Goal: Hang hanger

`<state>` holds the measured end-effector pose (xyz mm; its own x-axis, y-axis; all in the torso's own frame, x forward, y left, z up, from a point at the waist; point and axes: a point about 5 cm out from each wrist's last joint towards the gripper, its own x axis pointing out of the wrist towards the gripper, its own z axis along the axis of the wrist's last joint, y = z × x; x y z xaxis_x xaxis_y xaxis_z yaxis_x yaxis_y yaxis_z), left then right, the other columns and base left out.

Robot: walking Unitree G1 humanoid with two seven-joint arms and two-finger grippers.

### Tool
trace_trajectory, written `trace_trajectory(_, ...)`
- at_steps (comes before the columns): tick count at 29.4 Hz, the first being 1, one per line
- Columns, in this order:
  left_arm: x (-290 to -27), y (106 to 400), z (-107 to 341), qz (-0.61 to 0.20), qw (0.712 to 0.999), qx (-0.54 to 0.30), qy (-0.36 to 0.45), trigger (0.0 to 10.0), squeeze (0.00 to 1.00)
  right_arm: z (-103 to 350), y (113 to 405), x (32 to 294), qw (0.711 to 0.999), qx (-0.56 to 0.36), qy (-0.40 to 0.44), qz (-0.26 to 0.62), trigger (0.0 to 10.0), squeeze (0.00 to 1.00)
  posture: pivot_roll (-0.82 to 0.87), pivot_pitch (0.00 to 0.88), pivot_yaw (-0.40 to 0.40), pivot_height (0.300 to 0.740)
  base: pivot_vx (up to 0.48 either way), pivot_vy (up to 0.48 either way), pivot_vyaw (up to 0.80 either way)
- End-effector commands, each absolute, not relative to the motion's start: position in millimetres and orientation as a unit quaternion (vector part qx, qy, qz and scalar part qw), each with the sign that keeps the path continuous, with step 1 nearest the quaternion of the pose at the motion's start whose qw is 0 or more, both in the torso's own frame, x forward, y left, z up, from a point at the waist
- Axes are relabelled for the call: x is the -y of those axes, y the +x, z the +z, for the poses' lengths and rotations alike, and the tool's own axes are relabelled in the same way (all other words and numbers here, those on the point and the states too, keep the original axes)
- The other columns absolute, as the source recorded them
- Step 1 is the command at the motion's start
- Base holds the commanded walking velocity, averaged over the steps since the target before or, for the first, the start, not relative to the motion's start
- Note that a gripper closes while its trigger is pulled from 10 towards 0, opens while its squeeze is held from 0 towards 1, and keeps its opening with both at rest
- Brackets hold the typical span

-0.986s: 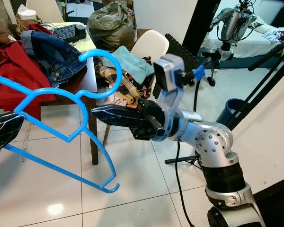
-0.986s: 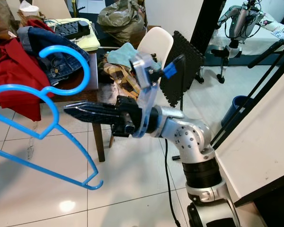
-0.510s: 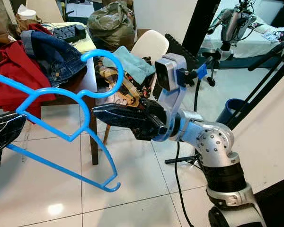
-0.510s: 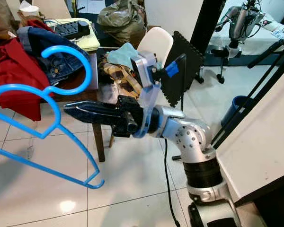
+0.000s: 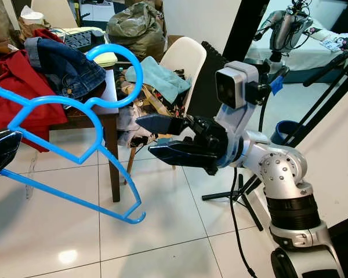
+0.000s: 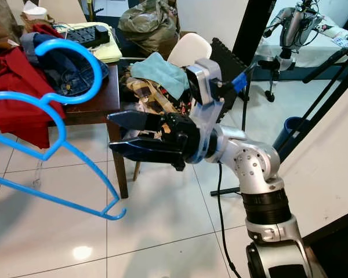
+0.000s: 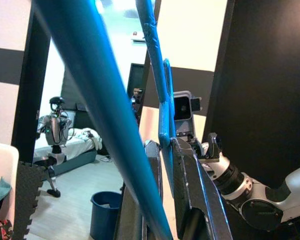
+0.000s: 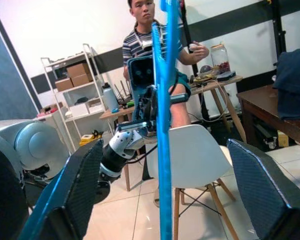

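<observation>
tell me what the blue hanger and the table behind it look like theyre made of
Blue hanger: likely moulded plastic, uniform bright blue with a smooth slight sheen and thick rounded bars. It is clamped in the left gripper. Table: probably dark-stained wood, judging by its brown matte top and square leg.

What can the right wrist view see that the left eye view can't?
Right wrist view, not left eye view: a seated person in a striped shirt, a white metal shelf rack with boxes and a glass jar.

Left eye view, not right wrist view: a red cloth on the table and a round blue bucket on the floor.

Both: the blue plastic hanger and the right gripper, its jaws open.
</observation>
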<state>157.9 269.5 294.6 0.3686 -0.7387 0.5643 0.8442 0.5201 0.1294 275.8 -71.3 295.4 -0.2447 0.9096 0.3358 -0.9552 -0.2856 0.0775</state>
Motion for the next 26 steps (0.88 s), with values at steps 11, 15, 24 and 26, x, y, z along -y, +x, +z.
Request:
trace_trajectory(11,-271.3,166.0,291.8,-0.464,0.832,0.290,-0.093,10.0,0.00,307.5,257.0,43.1,0.594,0.066,0.096,0.796,10.0,0.00,0.06,0.108,-0.120,0.740,0.000,0.000,0.00)
trace_trajectory(15,-270.7,166.9,291.4,-0.468,0.831,0.286,-0.093,10.0,0.00,308.0,256.9,35.2,0.604,0.060,0.091,0.790,10.0,0.00,0.06,0.110,-0.120,0.740,0.000,0.000,0.00)
trace_trajectory(24,-260.6,168.2,286.8,-0.495,0.817,0.277,-0.103,10.0,0.00,303.5,261.6,17.8,0.626,0.040,0.103,0.772,10.0,0.00,0.05,0.111,-0.122,0.740,0.000,0.000,0.00)
trace_trajectory(26,-259.2,168.6,285.9,-0.497,0.816,0.275,-0.105,10.0,0.00,303.1,262.1,16.0,0.627,0.038,0.106,0.771,10.0,0.00,0.05,0.112,-0.123,0.740,0.000,0.000,0.00)
